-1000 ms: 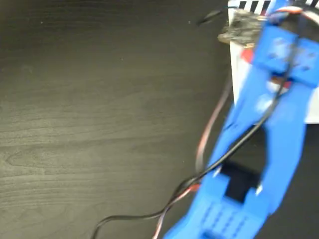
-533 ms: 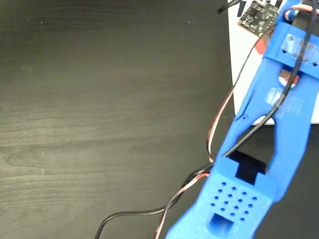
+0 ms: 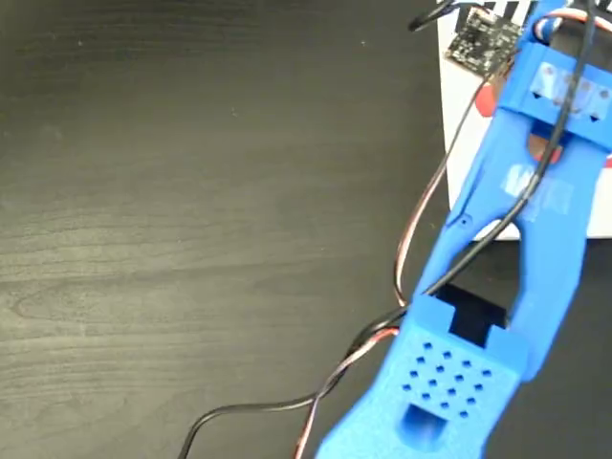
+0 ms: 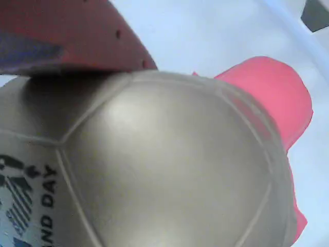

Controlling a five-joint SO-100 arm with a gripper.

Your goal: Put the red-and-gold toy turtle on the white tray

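Looking first at the fixed view, I see the blue arm (image 3: 507, 249) crossing the right side of the frame, from the lower middle up to the upper right corner. Its far end hangs over the white tray (image 3: 462, 134), which lies at the upper right on the dark desk (image 3: 191, 239). Black and red cables (image 3: 316, 392) run along the arm and fall on the desk at the bottom. A small circuit board (image 3: 486, 40) sits near the wrist, close to the black stripes at the top edge of the tray. Beside the arm a little red spot shows over the tray; I judge it is part of the turtle, but the arm hides the rest, and the pincer itself is not seen here.

In the wrist view, the red-and-gold toy turtle (image 4: 169, 170) fills nearly the whole frame. The gold shell with its black printed mark is at the lower left, the pink head (image 4: 272, 98) at the upper right, and white tray surface (image 4: 205, 31) lies behind it. One red finger (image 4: 67, 36) of the pincer presses on the shell at the upper left; the other finger is not visible, so I think the pincer holds the turtle, but I cannot tell it for sure.

By my judgement the carrying is done: the turtle is over the tray. Whether it already touches the tray I cannot tell. What is left is to release it and pull back.
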